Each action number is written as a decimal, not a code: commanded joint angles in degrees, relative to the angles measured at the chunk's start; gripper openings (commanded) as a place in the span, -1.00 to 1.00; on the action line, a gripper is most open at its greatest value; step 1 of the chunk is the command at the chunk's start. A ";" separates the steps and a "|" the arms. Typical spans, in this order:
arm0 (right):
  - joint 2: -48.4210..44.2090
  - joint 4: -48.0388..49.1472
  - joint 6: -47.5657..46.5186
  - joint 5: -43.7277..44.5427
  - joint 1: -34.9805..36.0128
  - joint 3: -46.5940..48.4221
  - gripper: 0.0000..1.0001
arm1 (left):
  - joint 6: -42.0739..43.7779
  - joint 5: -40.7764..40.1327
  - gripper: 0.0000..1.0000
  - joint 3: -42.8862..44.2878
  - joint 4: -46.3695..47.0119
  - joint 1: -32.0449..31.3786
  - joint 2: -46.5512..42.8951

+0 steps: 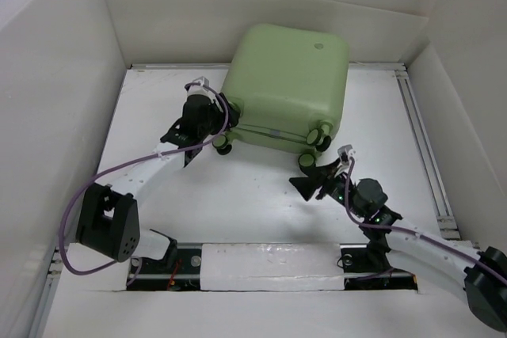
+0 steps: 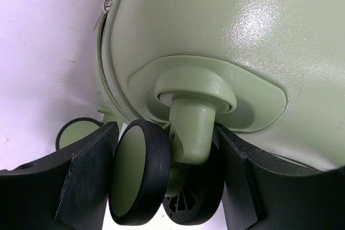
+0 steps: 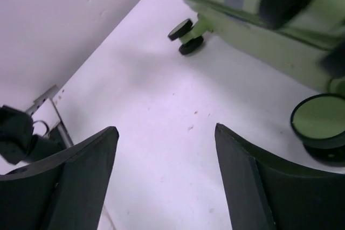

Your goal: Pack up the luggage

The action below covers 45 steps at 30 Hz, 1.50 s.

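Observation:
The pale green luggage (image 1: 289, 77) lies shut at the back centre of the white table, wheels toward me. My left gripper (image 1: 226, 110) is at its left side and shut on a green-and-black wheel (image 2: 137, 171). One finger sits on each side of the twin wheel in the left wrist view (image 2: 164, 181). A second left wheel (image 1: 224, 146) stands free just nearer. My right gripper (image 1: 305, 173) is open and empty above bare table (image 3: 164, 133), just in front of the right wheel (image 3: 321, 119). The lining is hidden.
White walls enclose the table on the left, back and right. A metal rail (image 1: 424, 140) runs along the right side. The left arm's purple cable (image 1: 119, 168) loops over the table's left part. A white strip (image 1: 269, 263) covers the front edge between the arm bases.

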 commanded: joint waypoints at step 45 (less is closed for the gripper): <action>34.04 24.24 3.10 53.28 3.15 3.89 0.08 | -2.34 6.15 -1.00 -7.38 18.60 -2.14 -9.11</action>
